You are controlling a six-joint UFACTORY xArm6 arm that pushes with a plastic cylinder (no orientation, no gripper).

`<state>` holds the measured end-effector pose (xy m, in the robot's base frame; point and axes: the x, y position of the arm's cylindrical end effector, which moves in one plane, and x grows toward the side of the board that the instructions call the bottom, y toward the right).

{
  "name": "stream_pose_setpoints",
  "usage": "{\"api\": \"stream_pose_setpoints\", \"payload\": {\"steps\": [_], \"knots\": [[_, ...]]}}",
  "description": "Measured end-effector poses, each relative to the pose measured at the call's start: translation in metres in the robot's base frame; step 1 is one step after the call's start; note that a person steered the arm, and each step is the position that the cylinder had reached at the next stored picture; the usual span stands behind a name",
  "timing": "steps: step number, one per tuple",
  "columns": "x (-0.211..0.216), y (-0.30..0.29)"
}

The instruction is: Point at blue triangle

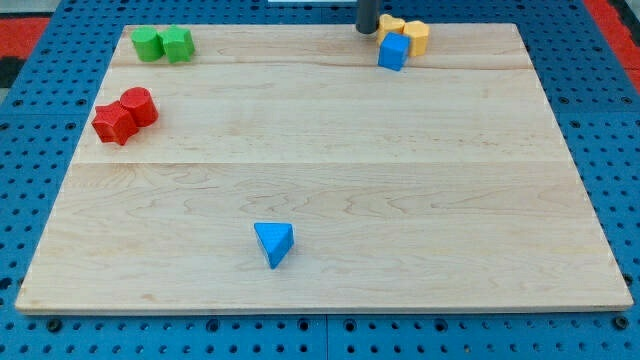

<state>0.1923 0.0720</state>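
The blue triangle [274, 243] lies on the wooden board near the view's bottom, a little left of centre. My tip [367, 31] is at the view's top, right of centre, just left of the yellow blocks and far above and right of the blue triangle. Only the rod's short lower end shows.
A blue cube [393, 52] sits below two yellow blocks [405, 33] at the top, next to my tip. Two green blocks [163, 44] lie at the top left. Two red blocks [125, 114] lie at the left edge. The board [400, 200] rests on a blue pegboard.
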Motion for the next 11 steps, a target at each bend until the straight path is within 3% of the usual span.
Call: {"api": "stream_pose_setpoints", "payload": {"steps": [1, 3, 5, 7, 8, 9, 11], "knots": [[0.008, 0.006], [0.016, -0.047], [0.151, -0.087], [0.294, 0.013], [0.37, 0.021], [0.418, -0.016], [0.416, -0.106]]}}
